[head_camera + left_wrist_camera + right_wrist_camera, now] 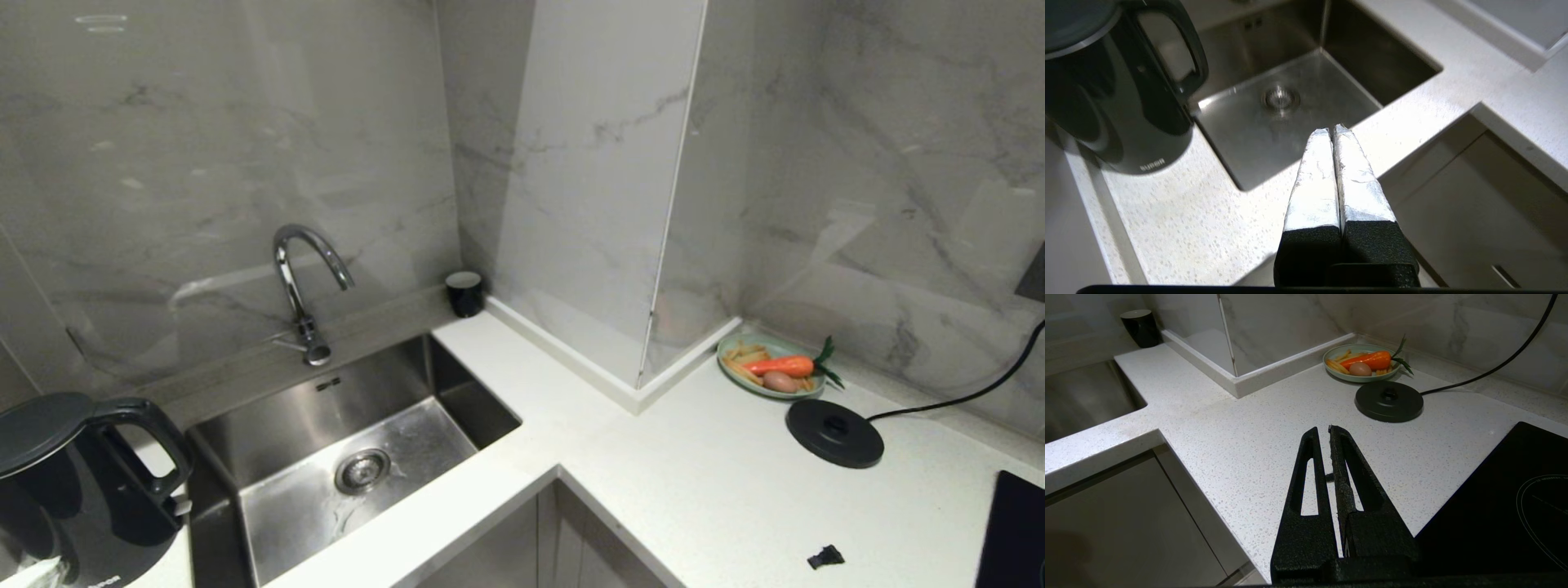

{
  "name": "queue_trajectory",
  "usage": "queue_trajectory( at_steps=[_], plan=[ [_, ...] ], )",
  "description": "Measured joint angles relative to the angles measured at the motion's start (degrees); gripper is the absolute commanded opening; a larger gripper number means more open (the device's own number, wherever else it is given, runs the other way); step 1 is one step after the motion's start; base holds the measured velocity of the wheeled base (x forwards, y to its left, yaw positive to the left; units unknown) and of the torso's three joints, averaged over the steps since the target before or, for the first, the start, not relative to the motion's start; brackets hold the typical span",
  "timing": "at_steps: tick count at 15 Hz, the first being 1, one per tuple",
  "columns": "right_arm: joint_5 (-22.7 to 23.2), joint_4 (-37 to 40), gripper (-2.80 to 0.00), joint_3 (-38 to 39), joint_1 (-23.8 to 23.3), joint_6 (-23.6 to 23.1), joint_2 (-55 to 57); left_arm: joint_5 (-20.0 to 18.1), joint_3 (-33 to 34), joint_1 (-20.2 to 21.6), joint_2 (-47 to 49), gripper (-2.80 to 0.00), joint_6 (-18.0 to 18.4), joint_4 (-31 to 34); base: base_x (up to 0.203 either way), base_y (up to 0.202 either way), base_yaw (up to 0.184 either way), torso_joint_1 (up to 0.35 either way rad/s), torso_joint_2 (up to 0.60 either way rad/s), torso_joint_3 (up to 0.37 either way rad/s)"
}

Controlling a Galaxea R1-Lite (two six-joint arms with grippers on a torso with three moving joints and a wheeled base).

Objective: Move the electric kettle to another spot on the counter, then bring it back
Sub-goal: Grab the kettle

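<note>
The electric kettle (73, 490), glossy black with a loop handle, stands on the white speckled counter (694, 474) left of the sink, its handle toward the basin. In the left wrist view the kettle (1114, 94) is ahead and off to one side. My left gripper (1332, 130) is shut and empty, hovering over the counter's (1167, 212) front strip by the sink corner, apart from the kettle. My right gripper (1322, 428) is shut on nothing, low over the counter (1241, 433) near the hob. Only the left gripper shows in the head view.
A steel sink (457, 408) with a tap (298, 278) lies beside the kettle. At the right are the round black corded base (834, 433), a green plate of food (771, 367), a hob (1012, 531) and a black scrap (825, 557). A black mug (464, 292) stands at the back.
</note>
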Motion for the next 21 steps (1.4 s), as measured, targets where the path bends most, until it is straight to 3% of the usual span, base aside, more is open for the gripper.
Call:
queue_trajectory(
  at_steps=[5,7,10,11,12,14,21],
  plan=[
    [0.01,0.00,-2.80,0.00,0.00,0.02,0.00,3.50,-3.32,0.14,27.03,-2.80,-4.53,-10.26,0.000,0.000,0.000,0.000,0.00,0.000],
    [0.00,-0.02,-2.80,0.00,0.00,0.00,0.00,8.47,-3.56,-0.61,37.35,-2.80,-6.93,-18.90,0.000,0.000,0.000,0.000,0.00,0.000],
    [0.04,0.00,-2.80,0.00,0.00,0.04,0.00,14.86,-0.81,-2.48,50.80,-2.80,-8.59,-37.35,0.000,0.000,0.000,0.000,0.00,0.000],
    [0.02,0.00,-2.80,0.00,0.00,0.02,0.00,15.71,0.34,-2.69,54.00,-2.37,-8.75,-42.82,0.000,0.000,0.000,0.000,0.00,0.000],
    [0.00,0.00,-2.80,0.00,0.00,0.00,0.00,16.25,1.90,-2.67,56.93,0.00,-8.85,-48.21,0.000,0.000,0.000,0.000,0.00,0.000],
    [0.03,0.00,-2.80,0.00,0.00,0.00,0.00,16.94,4.03,-2.16,60.36,0.00,-8.92,-53.44,0.000,0.000,0.000,0.000,0.00,0.000],
    [0.04,-0.02,-2.80,0.00,0.00,-0.02,0.00,16.20,2.80,3.72,65.68,0.00,-7.68,-54.00,0.000,0.000,0.000,0.000,0.00,0.000]
  ],
)
